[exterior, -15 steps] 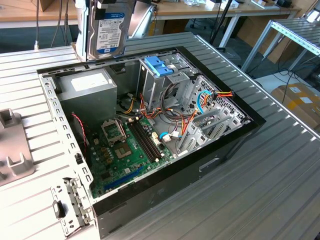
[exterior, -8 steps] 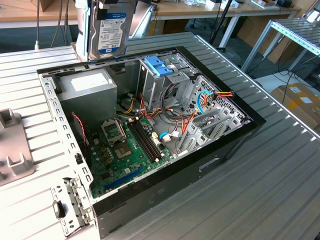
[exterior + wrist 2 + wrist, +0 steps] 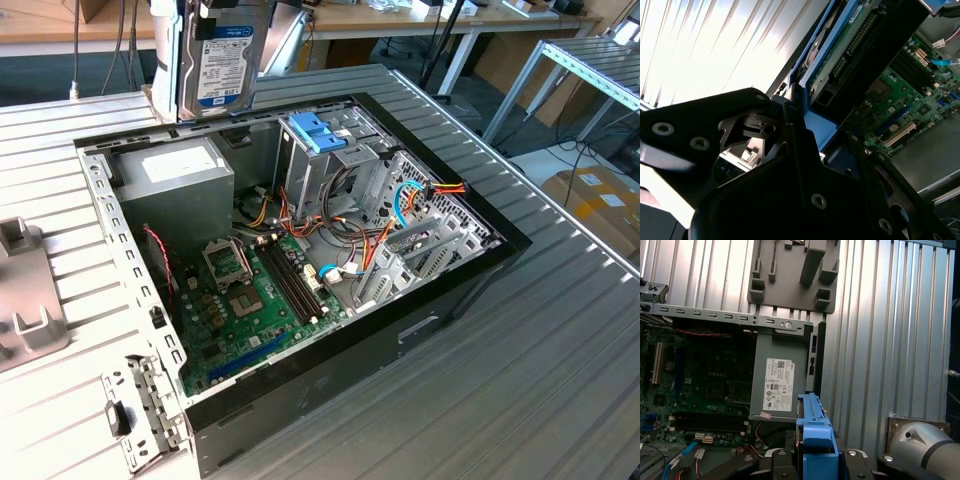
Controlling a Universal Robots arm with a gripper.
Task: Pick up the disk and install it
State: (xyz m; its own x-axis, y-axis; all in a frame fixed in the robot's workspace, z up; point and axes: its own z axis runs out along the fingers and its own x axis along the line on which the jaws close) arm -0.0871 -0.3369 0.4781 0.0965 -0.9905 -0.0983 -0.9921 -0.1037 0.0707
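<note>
While gripper (image 3: pixel 816 461) clamps disk (image 3: pixel 222 60), white label (image 3: pixel 220 72) shows.

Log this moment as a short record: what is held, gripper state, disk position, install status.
held: the disk, upright, label side towards the exterior camera
gripper: gripper shut on the disk's light-blue bracket
disk position: in the air over the far edge of the open computer case, near the power supply
install status: not yet in the case
drive cage: blue tabbed piece on top, apart from the disk
</note>
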